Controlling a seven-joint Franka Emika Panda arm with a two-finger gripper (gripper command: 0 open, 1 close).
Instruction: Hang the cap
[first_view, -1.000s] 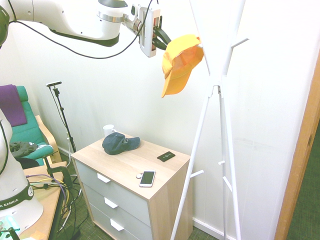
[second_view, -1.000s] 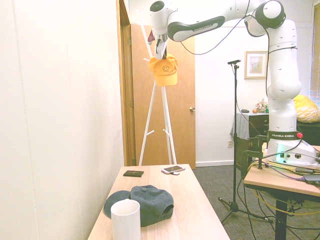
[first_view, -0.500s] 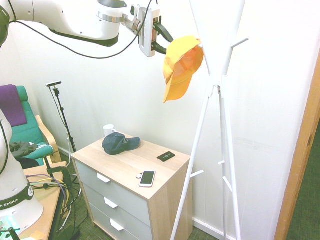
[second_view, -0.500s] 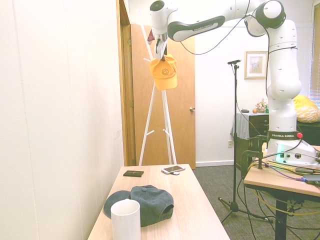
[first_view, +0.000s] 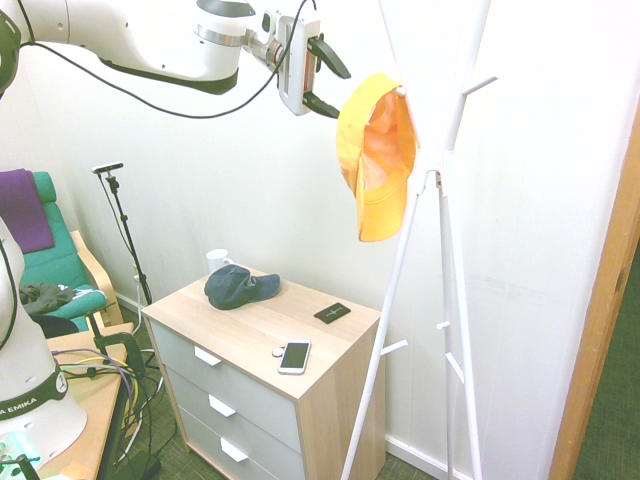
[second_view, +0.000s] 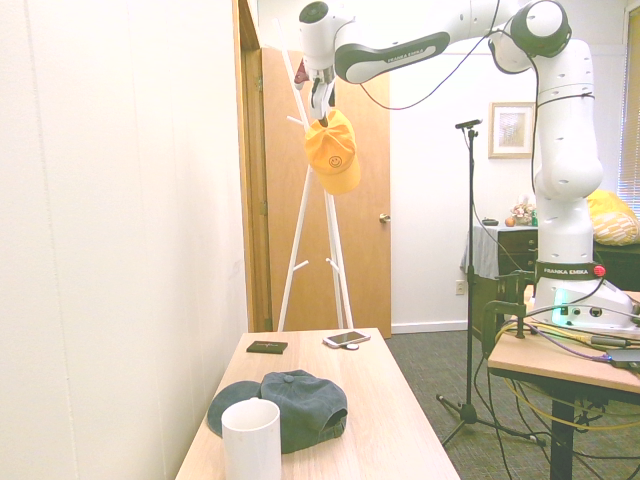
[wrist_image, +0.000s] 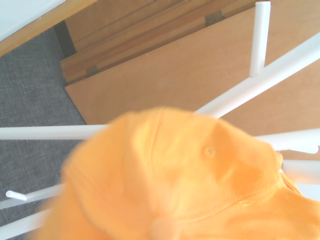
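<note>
The gripper (first_view: 325, 75) is seen with its jaws spread wide: in the first exterior view one dark finger (first_view: 331, 56) points down toward 4 o'clock and the other (first_view: 322, 104) lies lower, and nothing is gripped between them. The lower finger ends just beside the crown of the cap (first_view: 377, 150), at the cap's 10 o'clock; whether it touches the fabric cannot be told.

The yellow-orange cap hangs from an upper peg of the white coat stand (first_view: 440, 210), at 5 o'clock from the gripper, with its brim pointing down toward 6 o'clock. In the second exterior view the cap (second_view: 333, 150) is seen directly below the gripper (second_view: 318, 100), and a small smiley face is printed on its front. In the wrist view the cap (wrist_image: 190, 180) fills the lower part, blurred, with the white rods of the stand (wrist_image: 260, 80) crossing behind it.

On the wooden dresser (first_view: 265, 345) a dark navy cap (first_view: 238, 285), a white mug (first_view: 217, 259), a smartphone (first_view: 294, 356) and a small black flat object (first_view: 332, 313) are laid.

"FRANKA EMIKA" is printed on the forearm and on the black band of the arm's base (second_view: 567, 270); in the first exterior view only "EMIKA" can be read on that band (first_view: 35, 400). No other writing can be read.
</note>
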